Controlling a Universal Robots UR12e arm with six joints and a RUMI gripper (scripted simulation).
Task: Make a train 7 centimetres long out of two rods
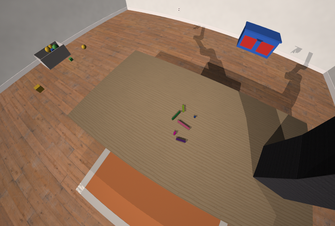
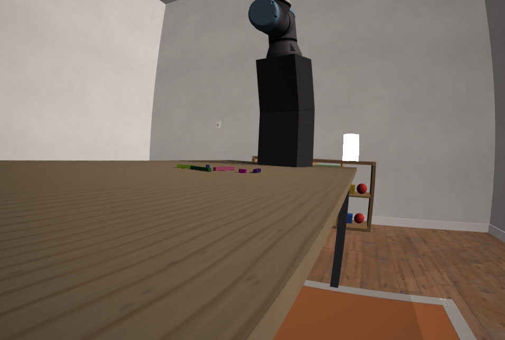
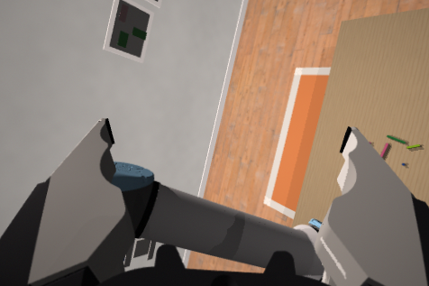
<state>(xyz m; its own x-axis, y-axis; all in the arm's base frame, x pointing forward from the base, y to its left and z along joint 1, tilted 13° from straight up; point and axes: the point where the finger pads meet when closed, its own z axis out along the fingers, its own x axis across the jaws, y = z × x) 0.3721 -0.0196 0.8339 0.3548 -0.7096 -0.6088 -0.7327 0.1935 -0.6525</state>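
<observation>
Six rods lie loose and apart near the middle of the wooden table (image 1: pixel 129 95) (image 2: pixel 122 226) (image 3: pixel 374 76). They are a lime rod (image 1: pixel 183 107) (image 2: pixel 183 166) (image 3: pixel 414 146), a green rod (image 1: pixel 176 114) (image 2: pixel 200 169) (image 3: pixel 397 139), a small blue rod (image 1: pixel 194 115) (image 2: pixel 207 166) (image 3: pixel 405 164), a pink rod (image 1: pixel 183 124) (image 2: pixel 223 168) (image 3: pixel 385 150), a magenta rod (image 1: pixel 175 132) (image 2: pixel 242 170) and a purple rod (image 1: pixel 180 139) (image 2: pixel 256 170). My gripper (image 3: pixel 225 124) is open and empty. It hangs high and far from the rods and looks out past the table's edge.
The robot's black pedestal (image 1: pixel 298 158) (image 2: pixel 285 111) stands at the table's side. An orange mat (image 1: pixel 151 191) (image 2: pixel 367 320) (image 3: pixel 302 134) lies on the floor beside the table. A blue cabinet (image 1: pixel 259 39), a grey bin (image 1: pixel 52 56) and a shelf (image 2: pixel 369 197) stand off the table.
</observation>
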